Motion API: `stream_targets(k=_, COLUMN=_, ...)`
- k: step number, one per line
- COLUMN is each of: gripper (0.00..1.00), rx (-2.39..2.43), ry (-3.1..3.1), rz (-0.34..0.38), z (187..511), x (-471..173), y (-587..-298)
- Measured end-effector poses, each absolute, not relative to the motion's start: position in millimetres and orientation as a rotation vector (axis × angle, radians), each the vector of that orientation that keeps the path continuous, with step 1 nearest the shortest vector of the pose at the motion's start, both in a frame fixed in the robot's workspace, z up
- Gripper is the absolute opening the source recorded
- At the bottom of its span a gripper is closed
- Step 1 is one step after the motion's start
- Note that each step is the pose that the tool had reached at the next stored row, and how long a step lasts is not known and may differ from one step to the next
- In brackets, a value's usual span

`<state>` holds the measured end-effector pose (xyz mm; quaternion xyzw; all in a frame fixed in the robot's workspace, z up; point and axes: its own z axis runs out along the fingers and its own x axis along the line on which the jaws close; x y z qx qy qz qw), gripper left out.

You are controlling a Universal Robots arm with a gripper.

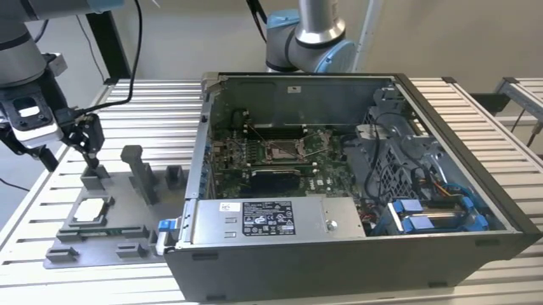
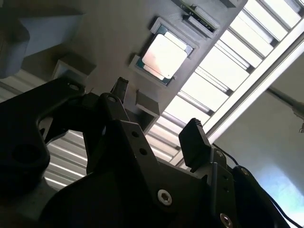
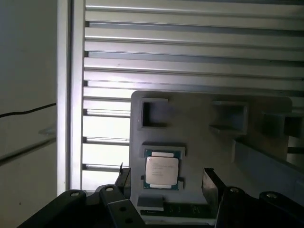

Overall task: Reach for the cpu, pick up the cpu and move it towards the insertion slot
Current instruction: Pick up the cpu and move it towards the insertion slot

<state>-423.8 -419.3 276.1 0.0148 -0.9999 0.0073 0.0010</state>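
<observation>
**Reaching step.** The claw (image 1: 90, 157) hangs above the grey tray (image 1: 140, 222), its fingers (image 3: 209, 179) spread and holding nothing. The cpu (image 3: 162, 172) lies flat in a recess of the tray, untouched. The insertion slot (image 1: 284, 149) sits inside the open computer case (image 1: 339, 254) beside the tray. A grasp probably calls for a level descent, with the fingers straddling the cpu's edges.

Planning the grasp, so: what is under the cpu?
The cpu lies flat in a square pocket of the grey fixture plate on the slatted table. The pocket's floor is hidden by the chip.
</observation>
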Motion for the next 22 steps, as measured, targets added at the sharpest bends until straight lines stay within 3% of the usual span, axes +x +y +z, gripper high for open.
stream_targets(k=22, gripper=1.0, rx=0.046, ry=-3.139, rz=0.035, z=265.4, x=-423.8, y=-419.3)
